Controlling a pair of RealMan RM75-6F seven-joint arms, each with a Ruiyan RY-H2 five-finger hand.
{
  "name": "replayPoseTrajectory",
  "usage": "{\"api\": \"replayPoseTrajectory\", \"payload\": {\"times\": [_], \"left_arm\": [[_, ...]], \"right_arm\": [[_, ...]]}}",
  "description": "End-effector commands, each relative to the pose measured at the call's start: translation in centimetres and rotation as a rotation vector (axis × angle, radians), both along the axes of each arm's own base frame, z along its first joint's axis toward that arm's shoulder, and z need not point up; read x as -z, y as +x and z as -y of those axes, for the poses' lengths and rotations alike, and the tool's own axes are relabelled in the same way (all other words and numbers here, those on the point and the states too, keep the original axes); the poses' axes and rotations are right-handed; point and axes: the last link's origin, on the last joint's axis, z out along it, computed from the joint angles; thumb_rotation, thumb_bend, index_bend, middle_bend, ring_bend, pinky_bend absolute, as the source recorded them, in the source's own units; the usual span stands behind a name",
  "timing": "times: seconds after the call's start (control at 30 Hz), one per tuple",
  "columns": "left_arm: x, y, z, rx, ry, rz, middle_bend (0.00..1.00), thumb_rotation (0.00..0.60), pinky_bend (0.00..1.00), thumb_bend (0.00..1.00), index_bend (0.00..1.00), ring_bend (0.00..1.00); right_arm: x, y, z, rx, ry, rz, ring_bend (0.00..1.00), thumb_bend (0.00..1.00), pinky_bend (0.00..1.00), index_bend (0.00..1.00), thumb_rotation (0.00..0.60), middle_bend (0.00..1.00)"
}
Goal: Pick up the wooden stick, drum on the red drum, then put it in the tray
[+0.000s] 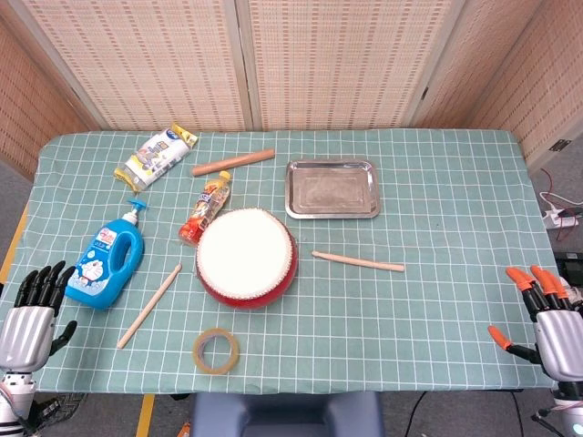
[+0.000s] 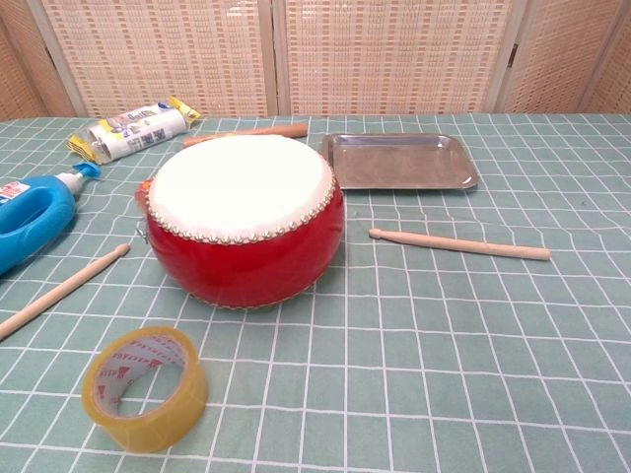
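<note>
The red drum (image 1: 246, 258) (image 2: 246, 229) with a white skin stands mid-table. One wooden drumstick (image 1: 358, 261) (image 2: 459, 243) lies just right of it, another (image 1: 149, 306) (image 2: 61, 291) lies to its left. The metal tray (image 1: 332, 188) (image 2: 399, 161) sits empty behind the drum, to the right. My left hand (image 1: 32, 319) hovers at the table's near left corner, fingers apart, holding nothing. My right hand (image 1: 547, 317) is at the near right edge, orange-tipped fingers spread, empty. Neither hand shows in the chest view.
A blue soap bottle (image 1: 109, 262) lies left of the drum. A tape roll (image 1: 216, 350) (image 2: 145, 387) sits in front of it. A small drink bottle (image 1: 206, 208), a snack packet (image 1: 157, 155) and a wooden rolling pin (image 1: 233, 162) lie behind.
</note>
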Motion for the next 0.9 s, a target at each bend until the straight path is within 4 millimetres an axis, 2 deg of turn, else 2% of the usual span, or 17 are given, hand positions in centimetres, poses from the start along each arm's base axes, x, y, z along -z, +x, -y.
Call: {"api": "replayPoseTrajectory", "payload": {"times": [0.03, 0.27, 0.4, 0.5, 0.63, 0.9], "left_arm": [[0.2, -0.2, 0.0, -0.018, -0.019, -0.012, 0.00, 0.600, 0.00, 0.23, 0.00, 0.00], [0.1, -0.6, 0.2, -0.037, -0.023, -0.005, 0.00, 0.600, 0.00, 0.23, 0.00, 0.00], [0.2, -0.5, 0.2, -0.026, -0.021, 0.005, 0.00, 0.600, 0.00, 0.23, 0.00, 0.00], [0.3, -0.5, 0.3, -0.017, -0.026, 0.005, 0.00, 0.600, 0.00, 0.23, 0.00, 0.00], [0.2, -0.7, 0.5, -0.015, -0.019, 0.012, 0.00, 0.600, 0.00, 0.23, 0.00, 0.00], [0.0, -1.6, 1.0, -0.033, -0.024, 0.012, 0.00, 0.600, 0.00, 0.23, 0.00, 0.00]], "right_arm": [[0.3, 0.3, 0.2, 0.002, 0.031, 0.000, 0.00, 0.21, 0.08, 0.10, 0.557, 0.13], [1.2, 1.5, 0.9, -0.015, 0.083, -0.002, 0.00, 0.21, 0.09, 0.10, 0.557, 0.13], [2.4, 3.4, 2.7, -0.063, 0.094, -0.003, 0.00, 0.20, 0.09, 0.10, 0.557, 0.13], [4.0, 5.2, 5.0, -0.093, 0.110, -0.010, 0.00, 0.21, 0.09, 0.13, 0.556, 0.13], [7.0, 7.5, 8.7, -0.107, 0.163, -0.025, 0.00, 0.21, 0.09, 0.21, 0.558, 0.13], [13.6, 10.6, 15.8, -0.069, 0.280, -0.034, 0.00, 0.23, 0.09, 0.36, 0.559, 0.13]]}}
